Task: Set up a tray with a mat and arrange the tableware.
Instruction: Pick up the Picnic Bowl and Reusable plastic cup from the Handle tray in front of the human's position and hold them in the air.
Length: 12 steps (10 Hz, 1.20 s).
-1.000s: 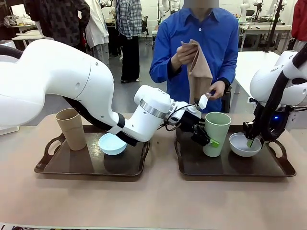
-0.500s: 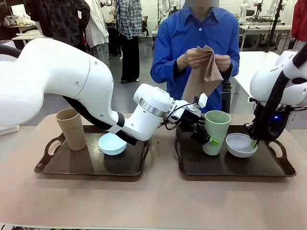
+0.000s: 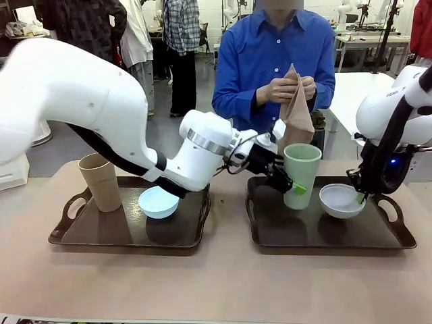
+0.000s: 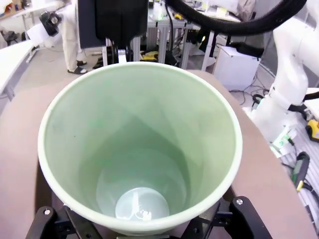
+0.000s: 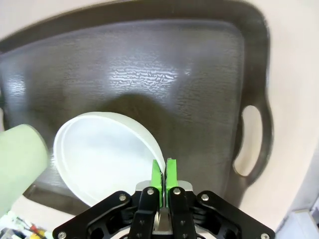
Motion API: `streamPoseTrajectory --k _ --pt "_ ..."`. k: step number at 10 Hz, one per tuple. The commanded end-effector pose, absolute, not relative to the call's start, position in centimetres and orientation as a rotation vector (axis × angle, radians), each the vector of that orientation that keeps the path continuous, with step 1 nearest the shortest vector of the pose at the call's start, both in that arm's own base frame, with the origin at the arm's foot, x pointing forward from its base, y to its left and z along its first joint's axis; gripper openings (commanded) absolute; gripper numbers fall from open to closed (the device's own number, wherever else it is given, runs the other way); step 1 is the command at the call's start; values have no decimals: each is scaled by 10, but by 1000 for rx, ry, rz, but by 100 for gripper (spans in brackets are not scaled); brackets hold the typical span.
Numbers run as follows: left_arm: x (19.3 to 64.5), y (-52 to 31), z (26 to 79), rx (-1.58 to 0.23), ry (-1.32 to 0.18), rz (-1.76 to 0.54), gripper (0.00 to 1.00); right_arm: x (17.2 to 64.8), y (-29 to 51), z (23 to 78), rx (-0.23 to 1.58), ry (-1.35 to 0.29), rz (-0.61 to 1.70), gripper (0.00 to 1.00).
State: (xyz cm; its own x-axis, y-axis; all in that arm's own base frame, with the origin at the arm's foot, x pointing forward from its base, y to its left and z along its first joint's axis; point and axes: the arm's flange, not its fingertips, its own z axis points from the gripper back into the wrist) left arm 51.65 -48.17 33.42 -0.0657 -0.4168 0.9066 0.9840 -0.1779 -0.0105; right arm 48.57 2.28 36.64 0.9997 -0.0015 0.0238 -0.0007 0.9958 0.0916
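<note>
Pale green cup (image 3: 301,175) (image 4: 139,149) is held upright over the right tray (image 3: 398,236), clasped near its base by the robot's left hand (image 3: 295,186), whose jaws are spread wide around it. Beside it, the whitish bowl (image 3: 342,200) (image 5: 104,154) rests on the same tray, its rim pinched between the closed pads of the right hand (image 5: 163,172) (image 3: 361,198). On the left tray (image 3: 74,233) are stood the tan-brown cup (image 3: 100,181) and the light blue bowl (image 3: 158,201). A tan cloth (image 3: 297,115) is held up by the person (image 3: 270,47) beyond the worktop (image 3: 216,283). Small lettering on the right arm (image 3: 391,108) cannot be read.
</note>
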Motion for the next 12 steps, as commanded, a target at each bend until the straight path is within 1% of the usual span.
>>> streamPoseTrajectory --k 1,2,4,5,9,12 --pt "481 -451 391 -974 -914 -1560 53 454 11 395 99 -91 16 0" --pt "471 -447 417 -974 -944 -1580 53 440 7 415 99 -130 14 0" --pt "455 -445 461 -902 -949 -1643 53 405 1 456 107 -217 9 0" --pt "447 -441 484 -813 -895 -1680 53 357 3 509 99 -295 1 0" --pt "451 -434 471 -814 -882 -1648 53 345 4 525 110 -307 -1 0" --pt "454 -440 481 -820 -891 -1670 53 360 7 523 138 -268 -19 0"
